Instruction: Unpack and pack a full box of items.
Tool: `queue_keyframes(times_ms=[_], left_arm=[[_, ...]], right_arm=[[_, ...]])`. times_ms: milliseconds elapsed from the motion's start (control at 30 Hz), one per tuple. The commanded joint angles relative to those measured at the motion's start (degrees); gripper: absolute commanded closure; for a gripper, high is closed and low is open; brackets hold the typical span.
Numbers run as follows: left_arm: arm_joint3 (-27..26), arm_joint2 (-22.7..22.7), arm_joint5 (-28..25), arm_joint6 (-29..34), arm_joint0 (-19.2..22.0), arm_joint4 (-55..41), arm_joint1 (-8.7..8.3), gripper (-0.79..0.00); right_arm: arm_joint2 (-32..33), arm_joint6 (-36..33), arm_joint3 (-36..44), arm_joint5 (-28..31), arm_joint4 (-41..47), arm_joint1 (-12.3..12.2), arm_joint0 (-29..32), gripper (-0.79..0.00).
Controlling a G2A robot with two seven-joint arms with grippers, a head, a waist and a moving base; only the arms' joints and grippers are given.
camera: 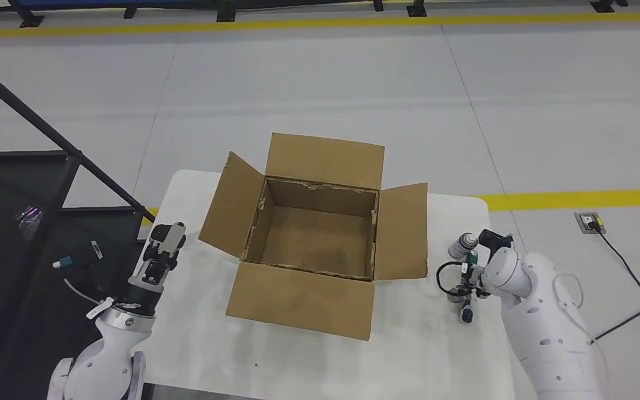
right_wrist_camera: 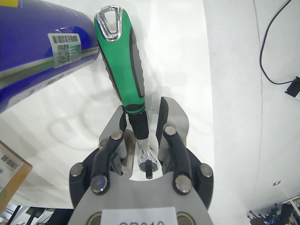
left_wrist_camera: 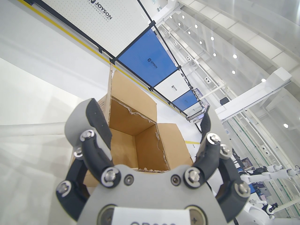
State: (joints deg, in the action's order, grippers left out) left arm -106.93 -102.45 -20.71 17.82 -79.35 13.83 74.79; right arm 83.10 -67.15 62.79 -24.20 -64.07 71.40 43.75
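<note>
An open cardboard box (camera: pixel 312 238) stands in the middle of the white table (camera: pixel 420 340), all four flaps spread out; its inside looks bare. A green-handled ratchet wrench (right_wrist_camera: pixel 123 59) lies on the table to the box's right. My right gripper (right_wrist_camera: pixel 142 111) is open and straddles the wrench's black neck; one finger is close against it and the other stands off with a gap. In the top view the right gripper (camera: pixel 464 287) sits low over the table. My left gripper (left_wrist_camera: pixel 152 119) is open with nothing in it, left of the box (left_wrist_camera: pixel 140 132) and pointing at it.
A blue spray can (right_wrist_camera: pixel 35 47) rests against the end of the wrench handle, between the wrench and the box's right flap (camera: pixel 402 232). A box corner (right_wrist_camera: pixel 10 172) is near the right gripper. The table's right edge and a black floor cable (right_wrist_camera: pixel 264 54) lie close by.
</note>
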Motion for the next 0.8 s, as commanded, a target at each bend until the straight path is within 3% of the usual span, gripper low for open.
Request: queue_keyframes(times_ms=[0, 100, 167, 233, 500, 767], left_arm=[[0.0, 0.0, 0.0, 0.0, 0.0, 0.0, 0.0, -0.785], [0.0, 0.0, 0.0, 0.0, 0.0, 0.0, 0.0, -0.785], [0.0, 0.0, 0.0, 0.0, 0.0, 0.0, 0.0, -0.785], [0.0, 0.0, 0.0, 0.0, 0.0, 0.0, 0.0, -0.785], [0.0, 0.0, 0.0, 0.0, 0.0, 0.0, 0.0, -0.785], [0.0, 0.0, 0.0, 0.0, 0.0, 0.0, 0.0, -0.785]], right_arm=[[-0.1, 0.03, -0.47, 0.1, -0.18, -0.04, -0.16, -0.305], [-0.29, -0.08, -1.12, -0.01, -0.16, -0.05, -0.52, -0.243], [-0.32, -0.08, -1.45, -0.05, -0.07, -0.07, -0.67, -0.095], [-0.17, 0.07, -1.54, -0.04, 0.03, -0.12, -0.8, 0.0], [1.48, 0.56, 1.52, -1.06, -0.2, -0.63, -0.08, 0.0], [5.93, 1.76, 12.39, -3.78, -1.61, -1.64, 2.28, 0.0]])
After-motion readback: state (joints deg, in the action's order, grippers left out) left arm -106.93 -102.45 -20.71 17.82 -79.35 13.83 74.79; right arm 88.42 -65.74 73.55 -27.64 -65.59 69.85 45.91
